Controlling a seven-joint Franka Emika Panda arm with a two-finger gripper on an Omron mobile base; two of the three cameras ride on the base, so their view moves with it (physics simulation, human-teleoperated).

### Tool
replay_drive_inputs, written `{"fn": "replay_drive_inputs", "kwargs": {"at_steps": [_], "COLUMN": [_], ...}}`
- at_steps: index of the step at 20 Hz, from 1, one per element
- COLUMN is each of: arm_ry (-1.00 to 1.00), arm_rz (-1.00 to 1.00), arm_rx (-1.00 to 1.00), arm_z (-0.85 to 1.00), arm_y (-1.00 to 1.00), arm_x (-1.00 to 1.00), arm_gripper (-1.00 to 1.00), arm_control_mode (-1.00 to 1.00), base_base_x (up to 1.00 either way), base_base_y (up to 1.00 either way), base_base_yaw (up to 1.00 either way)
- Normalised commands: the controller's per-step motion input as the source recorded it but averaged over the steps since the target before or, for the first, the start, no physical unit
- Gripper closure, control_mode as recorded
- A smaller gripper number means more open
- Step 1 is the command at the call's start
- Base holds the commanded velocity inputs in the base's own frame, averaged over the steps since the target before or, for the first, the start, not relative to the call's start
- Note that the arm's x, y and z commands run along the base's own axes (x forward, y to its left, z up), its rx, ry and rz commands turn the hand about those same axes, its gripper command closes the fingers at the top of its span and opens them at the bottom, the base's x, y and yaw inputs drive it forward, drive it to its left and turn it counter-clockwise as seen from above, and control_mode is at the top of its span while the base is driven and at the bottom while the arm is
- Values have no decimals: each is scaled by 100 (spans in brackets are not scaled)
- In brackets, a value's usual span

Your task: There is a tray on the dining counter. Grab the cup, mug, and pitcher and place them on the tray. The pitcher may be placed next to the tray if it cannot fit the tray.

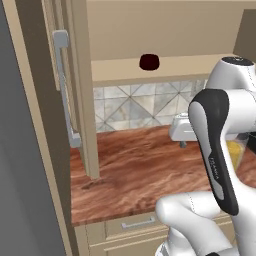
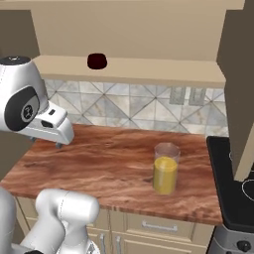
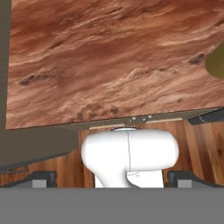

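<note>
The pitcher point(image 2: 165, 174) stands near the counter's point(image 2: 99, 163) front edge, right of centre; the mug point(image 2: 96, 61) sits on the ledge behind. The gripper point(image 2: 58, 144), released wide, should swing right and approach the pitcher level, low on its body.

I'm looking into a home kitchen. A reddish wood-grain countertop point(image 2: 109, 163) sits on beige cabinets with metal drawer pulls point(image 2: 159, 227), backed by a grey diamond-patterned tile backsplash point(image 2: 134, 106). On my right I see the edge of a black stove point(image 2: 233, 193) with a knob. On my left stands a tall beige cabinet with a long grey handle point(image 1: 64, 85). A beige ledge point(image 2: 149, 69) runs above the tiles.
</note>
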Motion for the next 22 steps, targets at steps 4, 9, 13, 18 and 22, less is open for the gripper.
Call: {"fn": "replay_drive_inputs", "kwargs": {"at_steps": [4,9,13,18,22], "arm_ry": [0,0,0,0,0], "arm_rz": [0,0,0,0,0], "arm_rx": [0,0,0,0,0], "arm_z": [0,0,0,0,0], "arm_y": [0,0,0,0,0], "arm_x": [0,0,0,0,0], "arm_gripper": [-100,-100,-100,-100,-100], "arm_control_mode": [100,100,100,100,-100], "base_base_x": [21,27,1,0,0], "base_base_y": [0,0,0,0,0], "base_base_yaw": [10,5,0,0,0]}}
